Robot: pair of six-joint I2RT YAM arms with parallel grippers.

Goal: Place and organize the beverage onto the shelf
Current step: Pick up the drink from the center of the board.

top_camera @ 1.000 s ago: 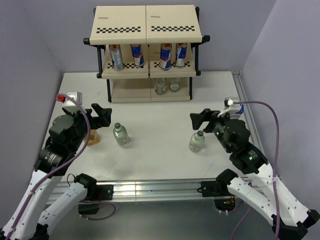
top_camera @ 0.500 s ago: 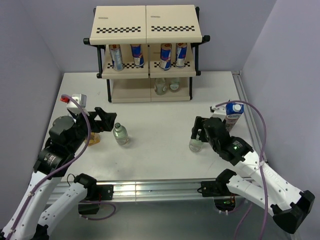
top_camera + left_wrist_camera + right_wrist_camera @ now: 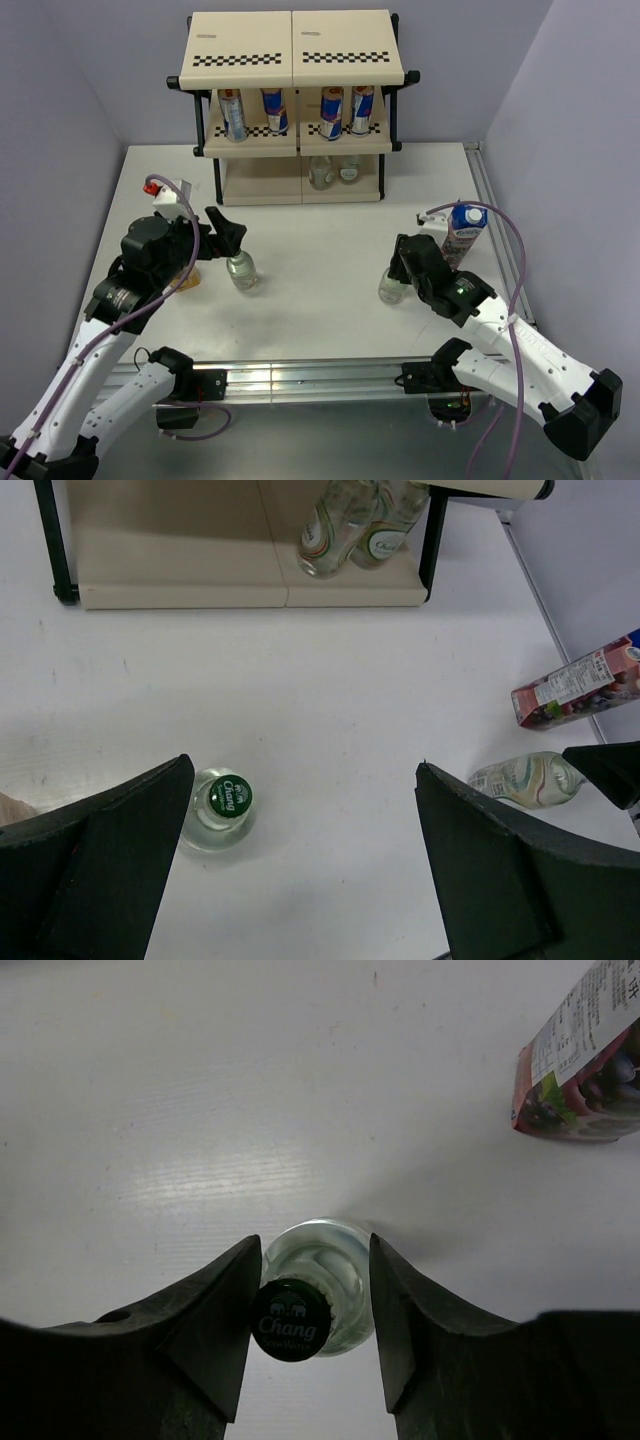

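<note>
Right gripper (image 3: 315,1245) grasps a green-capped bottle (image 3: 292,1322) standing upright between its fingers (long axis vertical). Left gripper (image 3: 305,780) gapes wide, a second bottle (image 3: 222,802) just beside one finger, the shelf (image 3: 250,590) well ahead.

Lighting is bright and even. On the worktop (image 3: 150,1040), a pale glare streak lies left of the bottle (image 3: 318,1260); a soft shadow spreads right of it. Focus is sharp throughout.

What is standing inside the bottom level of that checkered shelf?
Two clear bottles stand side by side on its right half. The left half looks bare in front; the middle tier covers the back and the bottles' tops.
</note>
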